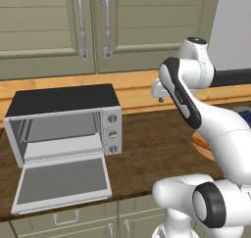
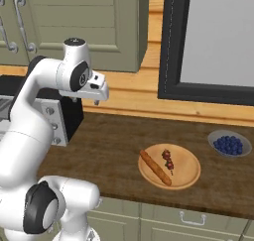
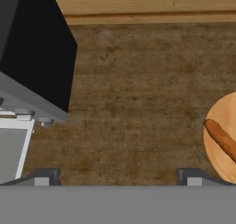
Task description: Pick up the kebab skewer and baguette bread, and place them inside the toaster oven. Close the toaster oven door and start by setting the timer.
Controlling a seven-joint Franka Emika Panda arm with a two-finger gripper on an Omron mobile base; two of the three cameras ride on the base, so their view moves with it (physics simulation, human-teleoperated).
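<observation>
Two dark fingertips of the claw (image 3: 117, 176) stand wide apart at the bottom of the hand view, released, with bare counter (image 3: 133, 94) between them and nothing grasped. From the right base view the claw (image 2: 97, 102) hangs high above the counter, between the oven (image 2: 59, 117) and the plate (image 2: 169, 166), well clear of both. Baguette (image 2: 156, 167) lies on the plate, long axis running diagonally from upper left to lower right; in the hand view its far end is cut off by the frame edge. Skewer (image 2: 168, 161) lies just beside it, roughly parallel, nearer the plate centre; whether they touch cannot be told. Oven (image 1: 63, 122) sits at the counter's left, cavity open, door (image 1: 61, 182) folded down flat toward the front edge. Bowl of blueberries (image 2: 228, 144) stands right of the plate. In the left base view the arm hides most of the plate.
</observation>
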